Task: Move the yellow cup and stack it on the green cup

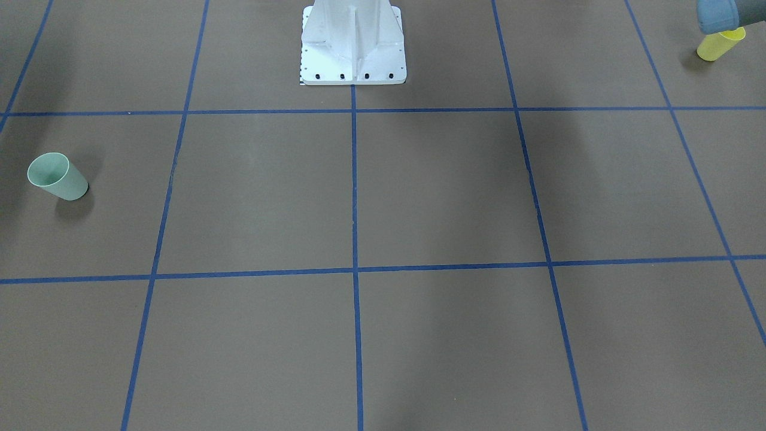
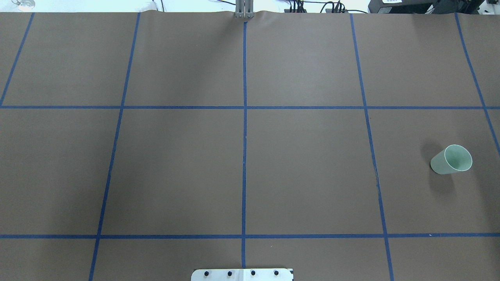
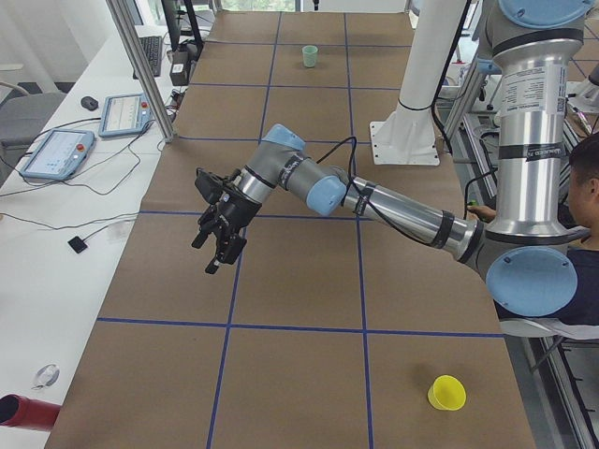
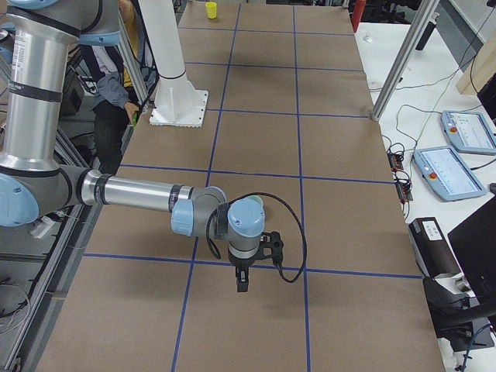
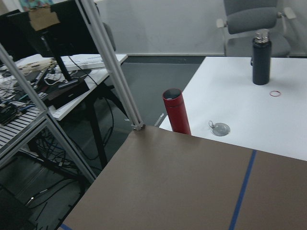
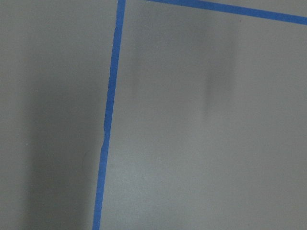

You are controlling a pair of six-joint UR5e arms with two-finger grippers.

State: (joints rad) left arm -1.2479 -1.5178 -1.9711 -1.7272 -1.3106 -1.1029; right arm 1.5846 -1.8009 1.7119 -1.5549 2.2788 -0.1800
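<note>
The yellow cup (image 3: 446, 393) stands upright on the brown table, near the robot's side at its left end. It also shows in the front-facing view (image 1: 718, 45), partly under a blue-grey arm joint, and far off in the exterior right view (image 4: 211, 9). The green cup (image 2: 451, 159) stands upright, mouth up, at the table's right end (image 1: 57, 176) (image 3: 310, 56). My left gripper (image 3: 217, 236) hangs above the table, well away from the yellow cup and empty. My right gripper (image 4: 241, 280) points down over the table, with no cup near it. Both grippers are open.
The white robot base (image 1: 353, 54) sits at the table's middle edge. A red bottle (image 5: 175, 111) and a black bottle (image 5: 261, 57) stand on the white side table. Aluminium posts (image 3: 150, 75), pendants (image 4: 449, 167) and a person (image 3: 585, 187) line the edges.
</note>
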